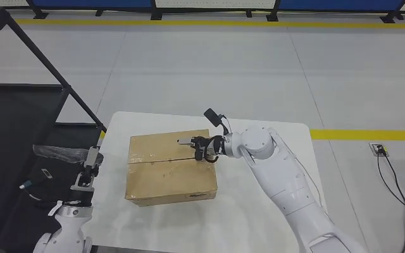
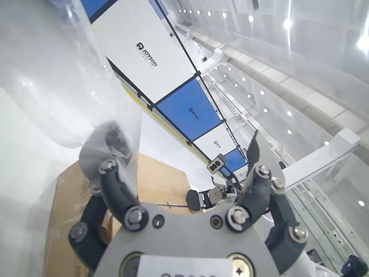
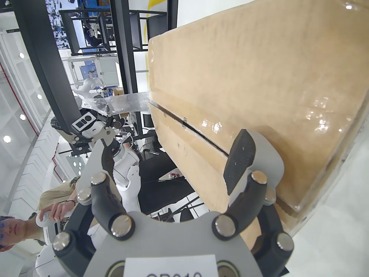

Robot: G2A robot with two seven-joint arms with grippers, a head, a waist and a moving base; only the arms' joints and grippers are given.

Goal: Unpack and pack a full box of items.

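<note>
Box [image 1: 168, 171] sits shut on the left half of the table [image 1: 266, 209], flaps down, with the seam running across its top from side to side.

Right gripper [image 1: 201, 148] is over the box's top at the right end of that seam. From its own wrist cam the gripper [image 3: 171, 142] is spread wide with nothing in it. One pad [image 3: 240, 159] hangs just over the cardboard [image 3: 245, 67] next to the seam, and I can't tell if it actually touches.

Left gripper [image 1: 93, 158] is off the table's left edge, well apart from the box. Its jaws are wide open too [image 2: 184, 142], but there's clear film [image 2: 57, 73] draped over one finger [image 2: 115, 145] (looks stuck to it rather than pinched). From the top the film [image 1: 57, 152] shows as a crumpled clear bit just beside that gripper. In the right wrist view a strip of it [image 3: 126, 103] runs from the end of the box's seam out toward the left gripper. The left cam catches the box [image 2: 161, 180] beyond its fingers
</note>
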